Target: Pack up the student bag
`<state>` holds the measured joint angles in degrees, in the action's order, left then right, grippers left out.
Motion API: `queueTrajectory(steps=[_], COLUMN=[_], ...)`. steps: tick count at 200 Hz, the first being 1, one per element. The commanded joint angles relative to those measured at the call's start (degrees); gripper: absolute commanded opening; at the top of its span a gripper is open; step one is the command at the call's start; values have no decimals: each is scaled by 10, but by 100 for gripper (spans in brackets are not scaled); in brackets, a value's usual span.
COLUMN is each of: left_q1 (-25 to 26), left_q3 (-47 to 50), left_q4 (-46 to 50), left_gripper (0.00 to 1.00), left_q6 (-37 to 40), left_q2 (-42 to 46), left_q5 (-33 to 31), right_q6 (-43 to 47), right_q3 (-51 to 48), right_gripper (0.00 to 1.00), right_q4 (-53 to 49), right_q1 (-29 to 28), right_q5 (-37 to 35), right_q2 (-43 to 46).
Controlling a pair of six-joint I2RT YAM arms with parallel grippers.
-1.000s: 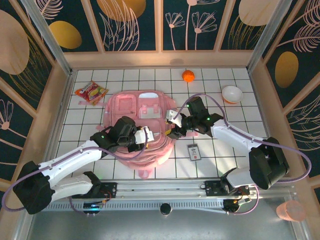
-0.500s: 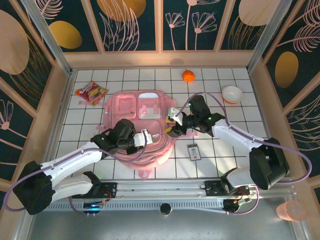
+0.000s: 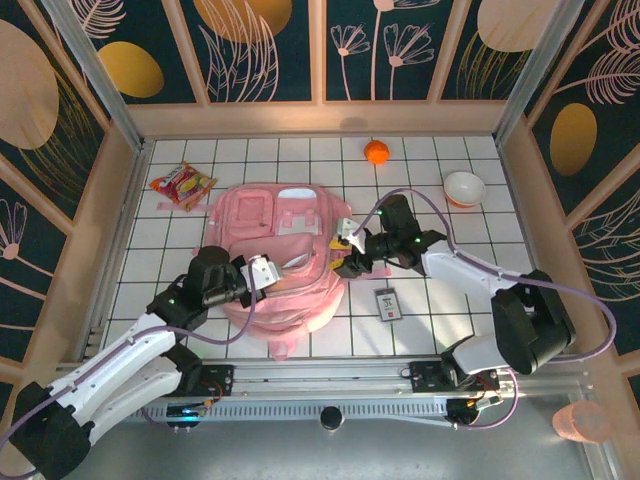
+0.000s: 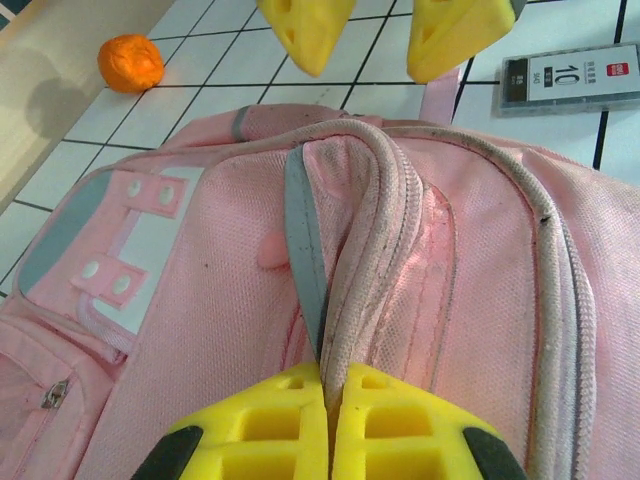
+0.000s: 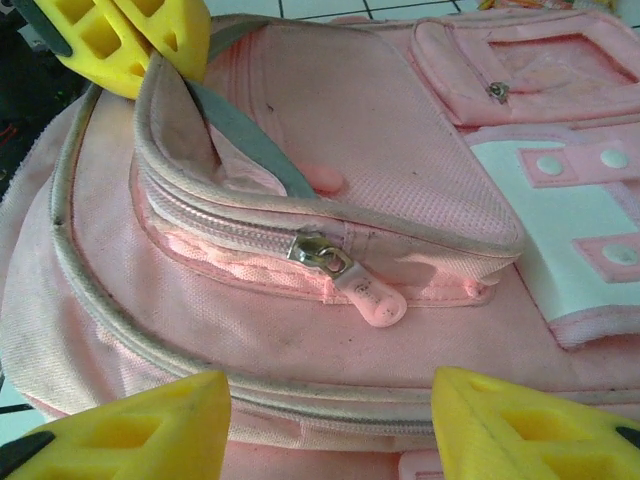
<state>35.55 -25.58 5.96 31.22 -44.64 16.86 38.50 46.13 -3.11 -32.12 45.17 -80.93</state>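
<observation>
The student bag, a big pink backpack, lies flat in the middle of the tiled table. My left gripper is shut on a raised fold of the front pocket's pale trim; in the left wrist view the yellow fingers pinch that fold and lift the fabric into a ridge. My right gripper stands open at the bag's right edge. In the right wrist view its gripper has a wide gap, just short of a metal zipper slider with a pink pull tab. Nothing is between those fingers.
An orange sits at the back, a white bowl at the back right, a red snack packet at the back left. A small flat card box lies right of the bag. Wooden walls ring the table.
My left gripper has shut on the pocket trim and drawn back to the left and nearer the base, tenting the fabric. The right gripper has hardly moved.
</observation>
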Motion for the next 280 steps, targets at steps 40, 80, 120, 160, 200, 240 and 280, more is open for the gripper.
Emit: queueTrajectory(steps=[40, 80, 120, 160, 200, 240, 280], left_q1=[-2, -2, -1, -2, -1, -2, -2], left_q3=[-15, -21, -23, -23, -28, -34, -36], left_q4=[-86, -88, -89, -89, -88, -84, -83], left_gripper=[0, 0, 0, 0, 0, 0, 0], left_q6=[9, 13, 16, 20, 24, 27, 28], left_q2=[7, 0, -7, -10, -13, -14, -18], left_q5=[38, 41, 37, 50, 54, 64, 68], right_q6=[12, 21, 14, -38, -14, -2, -6], right_q3=[51, 75, 59, 7, 31, 63, 70], right_gripper=[55, 52, 47, 51, 53, 53, 52], right_q4=[10, -31, -51, 19, 11, 27, 45], right_q1=[-30, -51, -49, 0, -10, -38, -39], right_q5=[62, 96, 99, 62, 51, 55, 61], right_q2=[-67, -98, -67, -8, -36, -88, -101])
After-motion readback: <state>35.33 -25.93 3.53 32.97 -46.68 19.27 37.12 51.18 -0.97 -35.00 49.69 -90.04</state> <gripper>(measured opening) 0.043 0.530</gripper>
